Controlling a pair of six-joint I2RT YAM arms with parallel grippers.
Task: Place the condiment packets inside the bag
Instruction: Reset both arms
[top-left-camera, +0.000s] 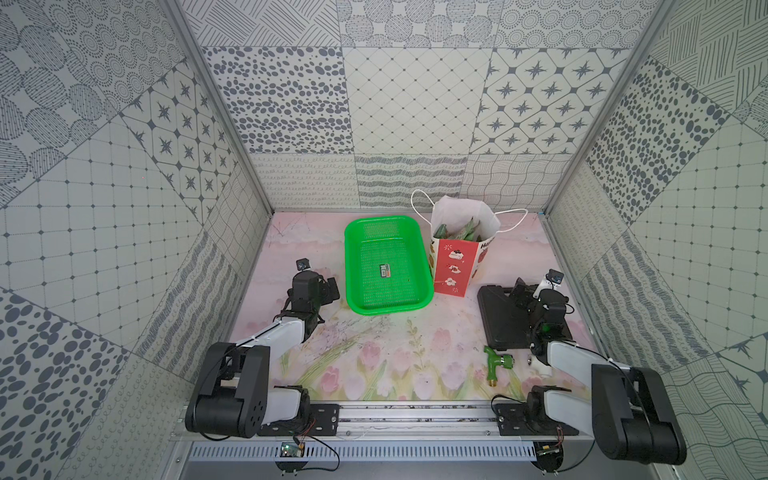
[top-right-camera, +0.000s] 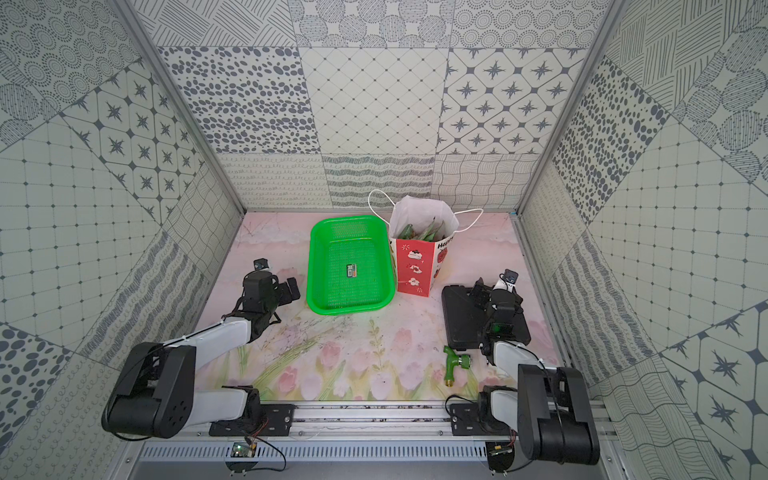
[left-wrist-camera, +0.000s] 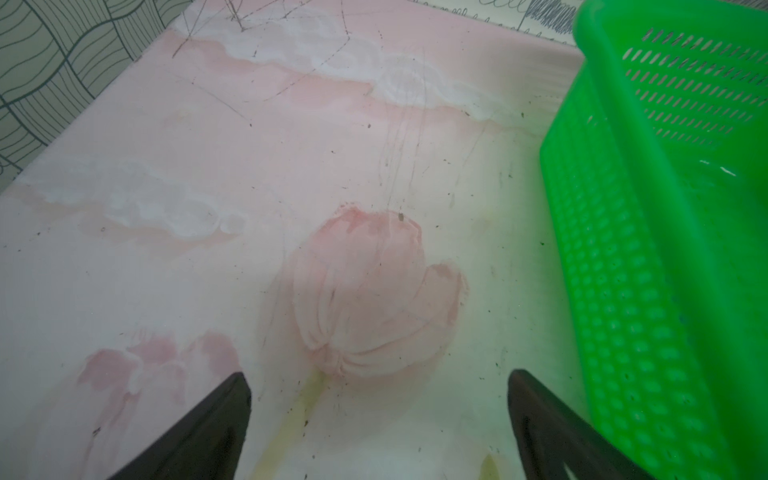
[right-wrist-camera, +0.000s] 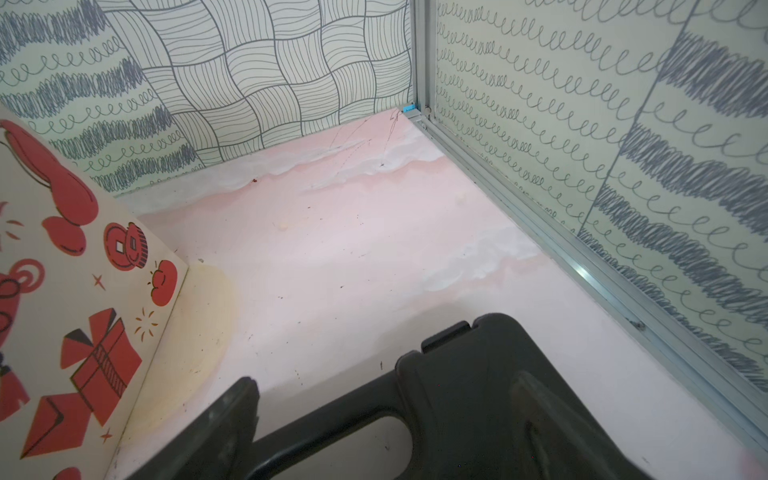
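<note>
**A:** Where have the condiment packets ended up?

**B:** In both top views the condiment packets (top-left-camera: 457, 230) (top-right-camera: 420, 231) stand bunched inside the bag (top-left-camera: 454, 266) (top-right-camera: 415, 270). Their green edges show above its red front, against the white interior. The bag is upright near the back wall, with its white cord handles splayed out to either side. It stands just beside the green mesh basket (top-left-camera: 353, 266) (top-right-camera: 318, 266), on the side toward the right arm.

**A:** Anything in the basket?

**B:** One small whitish-and-dark rectangle (top-left-camera: 385, 271) lies flat on its floor. It is too small to tell whether it is a packet or only a label.

**A:** And the left gripper?

**B:** The left gripper (top-left-camera: 330, 289) (left-wrist-camera: 377, 374) has its jaws spread wide with nothing between them. In the left wrist view only the tulip-print mat (left-wrist-camera: 249, 187) shows between the dark fingers (left-wrist-camera: 216, 415), and the basket's wall (left-wrist-camera: 665, 270) is just beside them.

**A:** The right gripper?

**B:** The right gripper (top-left-camera: 521, 291) (right-wrist-camera: 386, 386) is spread too, and empty. It sits over the far edge of the black plastic case (top-left-camera: 496, 328) (right-wrist-camera: 469, 374), though I cannot tell whether it touches the case. The bag's side panel (right-wrist-camera: 83, 311) is near it in the right wrist view. A green tap (top-left-camera: 495, 365) (top-right-camera: 454, 362) lies on the mat in front of the case, near that arm's base.
</note>
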